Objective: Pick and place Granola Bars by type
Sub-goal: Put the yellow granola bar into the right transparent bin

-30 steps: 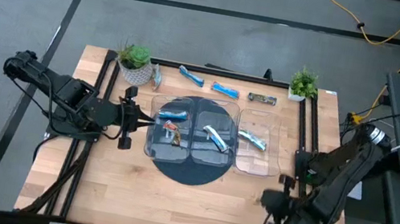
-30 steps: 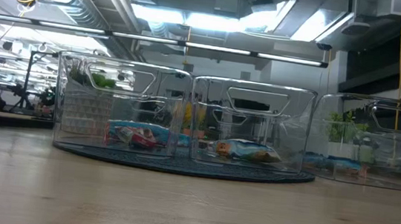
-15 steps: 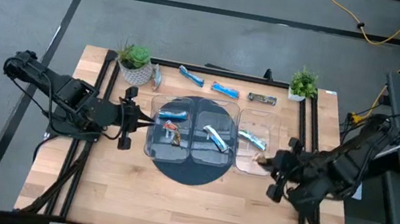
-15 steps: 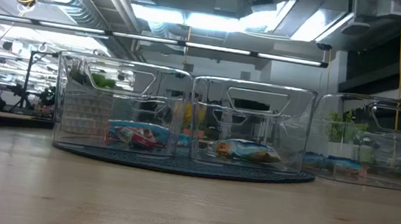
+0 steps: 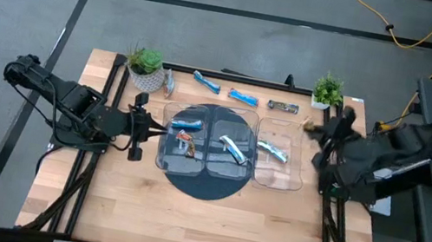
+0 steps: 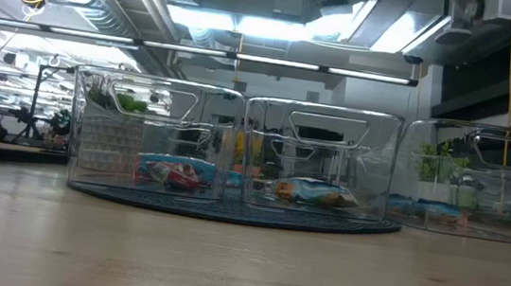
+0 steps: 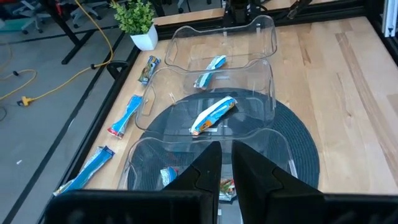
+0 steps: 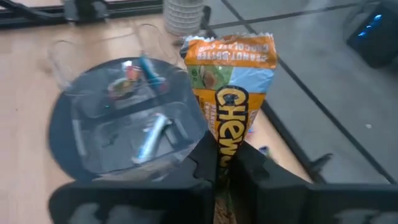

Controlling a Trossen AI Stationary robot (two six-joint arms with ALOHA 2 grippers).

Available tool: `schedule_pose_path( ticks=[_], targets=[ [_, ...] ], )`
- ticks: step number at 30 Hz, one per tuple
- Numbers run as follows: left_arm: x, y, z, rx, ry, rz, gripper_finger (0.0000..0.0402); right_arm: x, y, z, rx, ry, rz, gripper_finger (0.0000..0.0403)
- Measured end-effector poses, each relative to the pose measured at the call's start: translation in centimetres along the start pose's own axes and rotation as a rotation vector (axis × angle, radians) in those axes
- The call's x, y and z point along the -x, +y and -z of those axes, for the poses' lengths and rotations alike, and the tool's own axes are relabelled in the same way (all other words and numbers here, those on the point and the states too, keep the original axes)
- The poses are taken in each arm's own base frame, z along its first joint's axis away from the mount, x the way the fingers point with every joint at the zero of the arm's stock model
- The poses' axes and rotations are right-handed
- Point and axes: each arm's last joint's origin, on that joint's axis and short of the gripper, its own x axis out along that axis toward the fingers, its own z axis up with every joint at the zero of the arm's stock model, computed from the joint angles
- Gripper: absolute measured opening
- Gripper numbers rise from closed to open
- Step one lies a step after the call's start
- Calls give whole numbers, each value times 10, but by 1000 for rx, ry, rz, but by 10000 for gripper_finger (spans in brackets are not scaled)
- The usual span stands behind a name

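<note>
My right gripper [image 8: 225, 169] is shut on a tan-orange and blue granola bar [image 8: 231, 81]; in the high view it [image 5: 322, 132] stands above the table's right side, beside the right clear tray [image 5: 292, 180]. My left gripper [image 7: 226, 167], shut and touching nothing, waits at the left tray [image 5: 164, 158]. Bars lie in all three trays: a blue one [image 5: 188, 123] and a red-orange one [image 5: 186, 142] in the left, a silver-blue one [image 5: 233, 148] in the middle, another [image 5: 272, 151] in the right. Several more bars [image 5: 244, 97] lie flat along the far edge. My right gripper pinches the bar's lower half [image 8: 225, 146] between its two fingers [image 8: 205, 163]. The bar is lifted clear and sticks out past the fingertips, its crimped orange end [image 8: 229, 46] farthest from them.
Two small potted plants [image 5: 146, 62] [image 5: 327, 90] stand at the far corners. The left and middle trays rest on a dark round mat [image 5: 203, 187]. Black frame rails [image 5: 336, 150] run along the table's sides. Bare wood [image 5: 199, 224] stretches to the near edge.
My right gripper has swung from the near right part of the table toward the far edge, past the right tray's side, and now holds the bar near the right plant. The left arm and the bars in the trays have kept still.
</note>
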Motion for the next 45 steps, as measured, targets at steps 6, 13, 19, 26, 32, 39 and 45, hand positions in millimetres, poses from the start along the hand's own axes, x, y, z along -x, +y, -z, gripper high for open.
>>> schedule_pose_path(
  ticks=[6, 13, 19, 26, 32, 39, 45],
  targets=[
    [0, 0, 0, 11, -1, -5, 31, -2, -20, -1, 22, 37, 19, 17],
    [0, 2, 0, 14, -9, -56, 31, -33, -18, 15, 118, 163, -34, 32],
    [0, 3, 0, 16, -14, -86, 31, -79, -5, 44, 96, 283, -220, 17],
    [-1, 5, -1, 80, -14, -103, 31, -115, 5, 80, -70, 444, -324, 36],
    [-1, 6, -1, 102, -18, -113, 31, -136, 13, 94, -88, 515, -343, 16],
    [-1, 6, -1, 108, -20, -123, 31, -165, 21, 106, -118, 588, -377, 31],
    [-1, 7, -1, 107, -24, -145, 31, -191, 23, 116, -97, 706, -342, 26]
  ],
)
